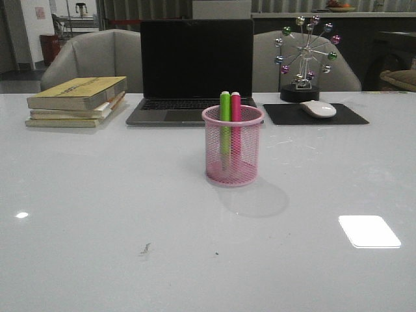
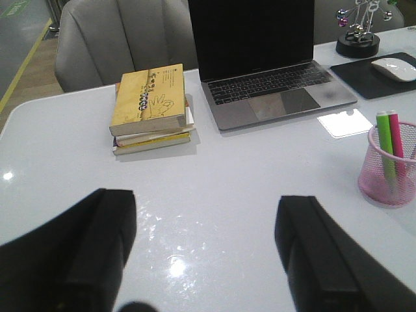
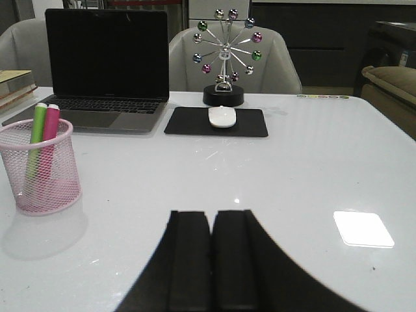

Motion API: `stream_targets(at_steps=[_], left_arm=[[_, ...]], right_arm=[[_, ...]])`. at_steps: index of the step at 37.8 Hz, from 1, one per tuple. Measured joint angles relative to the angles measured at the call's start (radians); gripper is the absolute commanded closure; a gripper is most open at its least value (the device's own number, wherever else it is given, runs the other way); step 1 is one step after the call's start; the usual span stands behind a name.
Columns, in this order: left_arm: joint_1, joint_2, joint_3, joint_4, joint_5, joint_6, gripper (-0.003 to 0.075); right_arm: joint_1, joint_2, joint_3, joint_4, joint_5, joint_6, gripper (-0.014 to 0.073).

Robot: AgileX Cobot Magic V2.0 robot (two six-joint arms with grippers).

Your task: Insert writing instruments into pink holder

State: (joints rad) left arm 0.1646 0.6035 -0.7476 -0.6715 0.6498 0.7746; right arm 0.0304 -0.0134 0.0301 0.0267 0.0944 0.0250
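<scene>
Markers (image 1: 230,120) upright in pink holder (image 1: 232,156) on glossy white table (image 1: 97,214); left end effector (image 2: 205,250) apart, right end effector (image 3: 210,260) together.

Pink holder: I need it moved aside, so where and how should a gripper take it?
Take the pink holder by its lower mesh wall, coming in level from a side. Its round wall suits opposed fingers, while the green marker and pink marker standing above the rim block a top approach.

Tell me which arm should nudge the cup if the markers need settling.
Left, probably: left gripper is open, right gripper shut. Both markers already stand in the cup, so little remains.
</scene>
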Motion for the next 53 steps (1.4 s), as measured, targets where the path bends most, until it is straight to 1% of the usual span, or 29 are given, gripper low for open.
stream_targets(at_steps=[13,16,23,25,28,30,31,33,36,43,49,53], left_arm=[[0.000,0.000,0.000,0.000,0.000,0.000,0.0210],[0.000,-0.002,0.000,0.000,0.002,0.000,0.0227],[0.000,-0.036,0.000,0.000,0.002,0.000,0.0392],[0.000,-0.050,0.000,0.000,0.002,0.000,0.0461],[0.000,-0.067,0.007,0.000,0.002,-0.005,0.0542],[0.000,-0.076,0.012,0.000,0.002,-0.032,0.0614],[0.000,-0.084,0.017,0.000,0.002,-0.055,0.0636],[0.000,-0.098,0.026,0.003,0.002,-0.101,0.0620],[0.000,-0.122,0.043,0.013,-0.010,-0.180,0.0620],[0.000,-0.213,0.108,0.065,-0.089,-0.333,0.0621],[0.000,-0.344,0.194,0.168,-0.201,-0.475,0.0621],[0.000,-0.435,0.242,0.273,-0.269,-0.595,0.0621]], right_arm=[[0.000,0.000,0.000,0.000,0.000,0.000,0.0573],[0.000,0.000,0.000,0.000,0.000,0.000,0.0573],[0.000,0.000,0.000,0.000,0.000,0.000,0.0573],[0.000,0.000,0.000,0.000,0.000,0.000,0.0573],[0.000,0.000,0.000,0.000,0.000,0.000,0.0573],[0.000,0.000,0.000,0.000,0.000,0.000,0.0573],[0.000,0.000,0.000,0.000,0.000,0.000,0.0573],[0.000,0.000,0.000,0.000,0.000,0.000,0.0573],[0.000,0.000,0.000,0.000,0.000,0.000,0.0573],[0.000,0.000,0.000,0.000,0.001,0.000,0.0573],[0.000,0.000,0.000,0.000,0.001,0.000,0.0573],[0.000,0.000,0.000,0.000,0.001,0.000,0.0573]])
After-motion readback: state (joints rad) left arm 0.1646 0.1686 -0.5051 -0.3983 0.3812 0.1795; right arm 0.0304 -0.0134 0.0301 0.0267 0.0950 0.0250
